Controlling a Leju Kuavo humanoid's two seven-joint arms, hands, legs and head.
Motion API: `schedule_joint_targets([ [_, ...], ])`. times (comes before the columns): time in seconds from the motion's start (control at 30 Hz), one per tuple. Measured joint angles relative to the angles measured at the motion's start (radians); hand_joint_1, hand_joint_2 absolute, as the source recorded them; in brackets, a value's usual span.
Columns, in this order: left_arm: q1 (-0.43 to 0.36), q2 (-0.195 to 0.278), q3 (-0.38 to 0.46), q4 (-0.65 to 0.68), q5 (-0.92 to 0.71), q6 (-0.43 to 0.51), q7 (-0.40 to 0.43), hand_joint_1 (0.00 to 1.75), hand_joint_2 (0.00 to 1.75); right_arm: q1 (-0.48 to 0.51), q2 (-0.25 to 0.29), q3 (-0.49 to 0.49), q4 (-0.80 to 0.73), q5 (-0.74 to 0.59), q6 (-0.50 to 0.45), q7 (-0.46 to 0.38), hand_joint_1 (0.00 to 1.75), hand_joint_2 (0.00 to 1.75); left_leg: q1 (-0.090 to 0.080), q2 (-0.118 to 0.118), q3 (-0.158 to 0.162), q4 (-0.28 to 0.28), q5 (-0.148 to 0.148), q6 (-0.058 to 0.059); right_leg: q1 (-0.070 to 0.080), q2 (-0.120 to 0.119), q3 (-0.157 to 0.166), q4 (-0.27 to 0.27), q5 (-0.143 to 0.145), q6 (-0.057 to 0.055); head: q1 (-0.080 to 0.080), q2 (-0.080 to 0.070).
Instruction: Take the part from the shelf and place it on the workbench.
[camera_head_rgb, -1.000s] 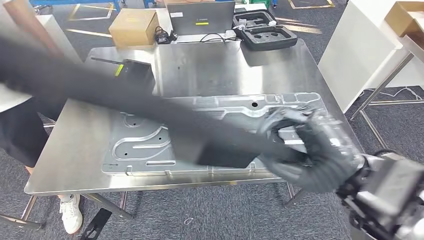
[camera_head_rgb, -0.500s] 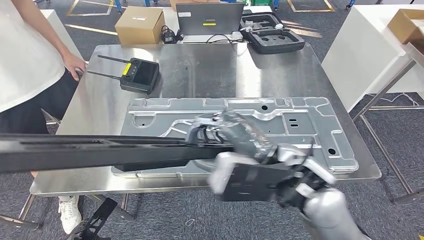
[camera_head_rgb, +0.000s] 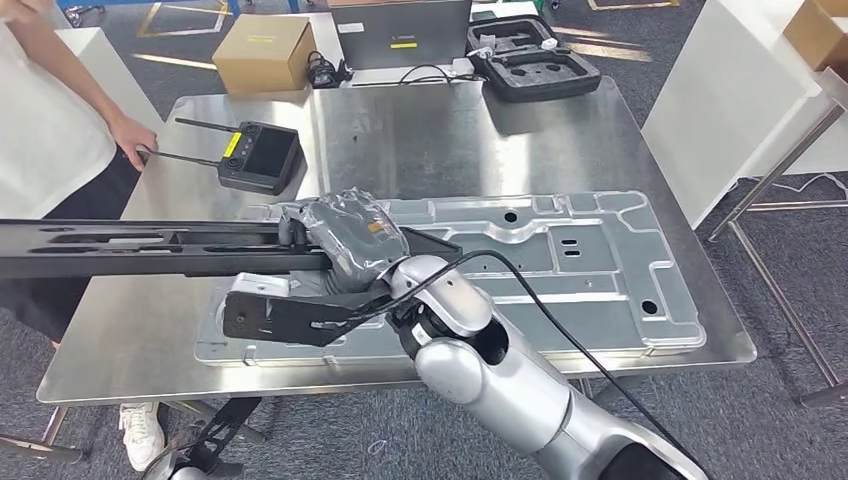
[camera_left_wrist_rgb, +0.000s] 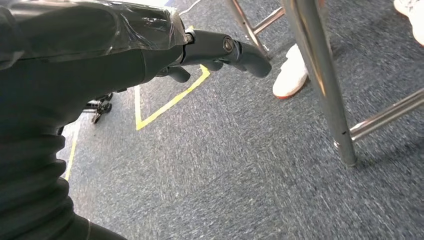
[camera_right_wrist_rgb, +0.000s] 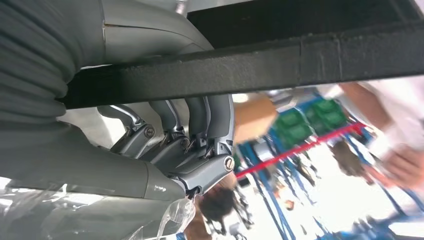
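Note:
The part is a long black slotted beam. It lies level over the left half of the steel workbench and reaches past the picture's left edge. My right hand, wrapped in clear film, grips the beam near its right end; the arm crosses in from the lower right. From the right wrist, the beam runs across with the hand's fingers curled around it. My left hand hangs over the grey carpet beside a table leg and holds nothing, one finger stretched out.
A large silver stamped panel covers the workbench's near half. A black remote with antennas lies at the back left, beside a person's hand. A cardboard box, a laptop and a foam case stand behind. A white cabinet is on the right.
My right hand has swung from the table's right side to the left with the beam, which now lies level over the left half. The camera has shifted slightly too.

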Motion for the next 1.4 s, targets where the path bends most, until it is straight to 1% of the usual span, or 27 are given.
schedule_joint_targets([
  [0.03, 0.000, -0.001, -0.003, 0.000, -0.001, -0.001, 0.000, 0.00, 1.75, -0.008, 0.006, 0.002, 0.038, 0.004, -0.007, -0.001, 1.75, 1.75, 0.001, 0.001, -0.007, -0.003, 0.017, -0.002, 0.000, 0.001, 0.001, 0.000, -0.002, 0.000, 0.000, 0.000],
  [0.07, 0.000, -0.002, -0.007, 0.000, 0.000, -0.002, 0.000, 0.00, 1.75, -0.017, 0.012, 0.004, 0.073, 0.009, -0.013, -0.001, 1.75, 1.75, 0.002, 0.002, 0.008, -0.051, 0.054, -0.004, -0.001, 0.003, 0.003, 0.002, -0.004, 0.002, 0.000, 0.000],
  [0.13, 0.000, -0.004, -0.014, 0.000, 0.003, -0.002, 0.000, 0.00, 1.75, -0.041, 0.022, 0.006, 0.138, 0.020, -0.033, 0.003, 1.75, 1.75, 0.005, 0.003, 0.071, -0.204, 0.133, -0.007, 0.001, 0.006, 0.004, 0.007, -0.012, 0.010, 0.000, 0.000],
  [0.17, 0.000, -0.006, -0.018, 0.000, 0.005, -0.002, 0.000, 0.00, 1.75, -0.055, 0.024, 0.006, 0.169, 0.027, -0.047, 0.008, 1.75, 1.75, 0.005, 0.003, 0.095, -0.261, 0.155, -0.004, 0.003, 0.008, 0.003, 0.011, -0.015, 0.015, 0.000, 0.000],
  [0.2, 0.000, -0.007, -0.020, 0.000, 0.006, -0.002, 0.000, 0.00, 1.75, -0.068, 0.025, 0.006, 0.199, 0.035, -0.060, 0.016, 1.75, 1.75, 0.005, 0.002, 0.108, -0.291, 0.162, 0.000, 0.005, 0.009, 0.001, 0.013, -0.017, 0.019, 0.001, 0.000],
  [0.27, 0.001, -0.010, -0.022, 0.000, 0.009, -0.003, 0.000, 0.00, 1.75, -0.088, 0.026, 0.005, 0.261, 0.053, -0.080, 0.032, 1.75, 1.75, 0.002, 0.001, 0.109, -0.298, 0.158, 0.014, 0.007, 0.010, -0.003, 0.014, -0.017, 0.024, 0.002, 0.000],
  [0.33, 0.000, -0.012, -0.023, 0.000, 0.010, -0.005, 0.002, 0.00, 1.75, -0.106, 0.026, 0.004, 0.316, 0.069, -0.091, 0.043, 1.75, 1.75, 0.003, 0.000, 0.111, -0.299, 0.158, 0.028, 0.004, 0.008, -0.011, 0.034, -0.033, 0.033, 0.002, 0.000],
  [0.4, -0.001, -0.011, -0.023, 0.000, 0.010, -0.009, -0.001, 0.00, 1.75, -0.128, 0.029, 0.004, 0.368, 0.083, -0.104, 0.046, 1.75, 1.75, 0.007, 0.001, 0.118, -0.301, 0.156, 0.041, 0.000, 0.003, -0.047, 0.126, -0.089, 0.048, 0.004, 0.000],
  [0.47, 0.003, -0.010, -0.023, 0.000, 0.008, -0.016, -0.008, 0.00, 1.75, -0.142, 0.038, 0.004, 0.419, 0.097, -0.117, 0.044, 1.75, 1.75, 0.006, 0.001, 0.129, -0.301, 0.150, 0.049, -0.005, -0.002, -0.103, 0.266, -0.151, 0.061, 0.004, 0.000],
  [0.5, 0.005, -0.010, -0.023, 0.000, 0.007, -0.020, -0.012, 0.00, 1.75, -0.146, 0.044, 0.004, 0.442, 0.102, -0.119, 0.043, 1.75, 1.75, 0.006, 0.001, 0.134, -0.301, 0.147, 0.051, -0.007, -0.003, -0.122, 0.310, -0.160, 0.062, 0.004, 0.000],
  [0.53, 0.007, -0.010, -0.023, 0.000, 0.005, -0.022, -0.015, 0.00, 1.75, -0.150, 0.051, 0.004, 0.461, 0.105, -0.119, 0.043, 1.75, 1.75, 0.007, 0.000, 0.139, -0.301, 0.144, 0.052, -0.008, -0.003, -0.127, 0.317, -0.147, 0.060, 0.004, 0.000],
  [0.57, 0.006, -0.010, -0.024, 0.000, 0.004, -0.024, -0.017, 0.00, 1.75, -0.157, 0.059, 0.004, 0.475, 0.107, -0.119, 0.043, 1.75, 1.75, 0.007, -0.002, 0.142, -0.301, 0.142, 0.051, -0.008, -0.003, -0.116, 0.283, -0.115, 0.055, 0.005, 0.000],
  [0.63, 0.003, -0.010, -0.026, 0.000, 0.001, -0.025, -0.018, 0.00, 1.75, -0.181, 0.077, 0.005, 0.499, 0.100, -0.117, 0.046, 1.75, 1.75, 0.007, -0.003, 0.145, -0.301, 0.138, 0.046, -0.003, -0.003, -0.063, 0.139, -0.031, 0.036, 0.004, 0.000],
  [0.7, 0.001, -0.009, -0.028, 0.000, -0.002, -0.026, -0.018, 0.00, 1.75, -0.201, 0.091, 0.006, 0.515, 0.088, -0.113, 0.052, 0.87, 0.87, 0.006, -0.002, 0.143, -0.302, 0.138, 0.038, 0.006, -0.002, -0.025, 0.035, 0.009, 0.022, 0.004, 0.000],
  [0.77, 0.002, -0.010, -0.031, 0.000, -0.008, -0.025, -0.017, 0.00, 1.75, -0.205, 0.100, 0.007, 0.530, 0.074, -0.111, 0.060, 0.00, 0.00, 0.005, -0.002, 0.141, -0.306, 0.139, 0.027, 0.013, -0.001, -0.017, 0.014, 0.005, 0.016, 0.006, 0.000],
  [0.83, 0.004, -0.010, -0.038, 0.000, -0.015, -0.019, -0.013, 0.00, 1.75, -0.207, 0.110, 0.009, 0.545, 0.053, -0.113, 0.073, 0.00, 0.00, 0.007, -0.001, 0.136, -0.302, 0.128, 0.018, 0.007, -0.001, -0.009, 0.000, 0.003, 0.010, 0.006, 0.000],
  [0.9, 0.008, -0.009, -0.044, 0.000, -0.017, -0.011, -0.005, 0.00, 1.75, -0.214, 0.118, 0.010, 0.561, 0.031, -0.125, 0.088, 0.00, 0.00, 0.006, 0.001, 0.109, -0.237, 0.077, 0.015, 0.000, -0.002, -0.003, -0.011, 0.007, 0.006, 0.005, 0.000],
  [0.97, 0.010, -0.008, -0.046, 0.000, -0.015, -0.006, 0.001, 0.00, 0.87, -0.221, 0.120, 0.011, 0.583, 0.015, -0.145, 0.095, 0.00, 0.00, 0.003, 0.001, 0.053, -0.095, 0.005, 0.016, 0.001, -0.001, -0.001, -0.012, 0.007, 0.004, 0.003, 0.000],
  [1.0, 0.011, -0.008, -0.046, 0.000, -0.013, -0.005, 0.004, 0.00, 0.44, -0.221, 0.120, 0.011, 0.595, 0.009, -0.155, 0.096, 0.00, 0.00, 0.002, 0.001, 0.027, -0.033, -0.016, 0.015, 0.002, -0.001, -0.001, -0.011, 0.006, 0.003, 0.003, 0.000],
  [1.03, 0.011, -0.008, -0.047, 0.000, -0.011, -0.005, 0.004, 0.00, 0.00, -0.221, 0.120, 0.011, 0.605, 0.006, -0.165, 0.095, 0.00, 0.00, 0.002, 0.002, 0.015, -0.004, -0.015, 0.013, 0.001, 0.000, -0.001, -0.011, 0.006, 0.004, 0.003, 0.000],
  [1.07, 0.012, -0.008, -0.047, 0.000, -0.009, -0.005, 0.005, 0.00, 0.00, -0.220, 0.120, 0.011, 0.613, 0.004, -0.173, 0.094, 0.00, 0.00, 0.004, 0.002, 0.019, -0.015, 0.008, 0.008, 0.000, 0.002, 0.000, -0.010, 0.004, 0.005, 0.003, 0.000],
  [1.13, 0.013, -0.007, -0.047, 0.000, -0.004, -0.003, 0.005, 0.00, 0.00, -0.223, 0.125, 0.011, 0.628, 0.005, -0.189, 0.091, 0.00, 0.00, 0.013, 0.004, 0.067, -0.141, 0.093, -0.008, -0.004, 0.008, -0.001, -0.004, 0.000, 0.012, 0.002, 0.000],
  [1.17, 0.013, -0.008, -0.048, 0.000, -0.001, -0.001, 0.005, 0.00, 0.00, -0.228, 0.127, 0.011, 0.635, 0.006, -0.196, 0.089, 0.00, 0.00, 0.015, 0.004, 0.095, -0.207, 0.123, -0.014, -0.002, 0.010, -0.004, 0.001, -0.002, 0.017, 0.001, 0.000],
  [1.2, 0.011, -0.008, -0.048, 0.000, 0.002, 0.001, 0.006, 0.00, 0.00, -0.232, 0.130, 0.011, 0.642, 0.009, -0.203, 0.088, 0.00, 0.00, 0.018, 0.003, 0.115, -0.256, 0.136, -0.013, 0.000, 0.012, -0.009, 0.008, -0.004, 0.022, 0.001, 0.000],
  [1.23, 0.010, -0.009, -0.049, 0.000, 0.004, 0.003, 0.010, 0.00, 0.00, -0.236, 0.131, 0.011, 0.649, 0.011, -0.209, 0.087, 0.00, 0.00, 0.019, 0.002, 0.123, -0.277, 0.134, -0.009, 0.003, 0.014, -0.015, 0.013, -0.004, 0.026, 0.002, 0.000],
  [1.33, 0.009, -0.010, -0.051, 0.001, 0.004, 0.006, 0.025, 0.00, 0.00, -0.236, 0.131, 0.011, 0.661, 0.015, -0.214, 0.083, 0.00, 0.00, 0.019, 0.000, 0.122, -0.279, 0.125, 0.012, 0.004, 0.013, -0.025, 0.025, -0.011, 0.037, 0.006, 0.000],
  [1.4, 0.010, -0.010, -0.051, 0.001, 0.004, 0.007, 0.029, 0.00, 0.00, -0.234, 0.132, 0.011, 0.664, 0.012, -0.213, 0.079, 0.00, 0.00, 0.022, 0.000, 0.131, -0.281, 0.123, 0.026, 0.000, 0.002, -0.036, 0.075, -0.058, 0.055, 0.009, 0.000],
])
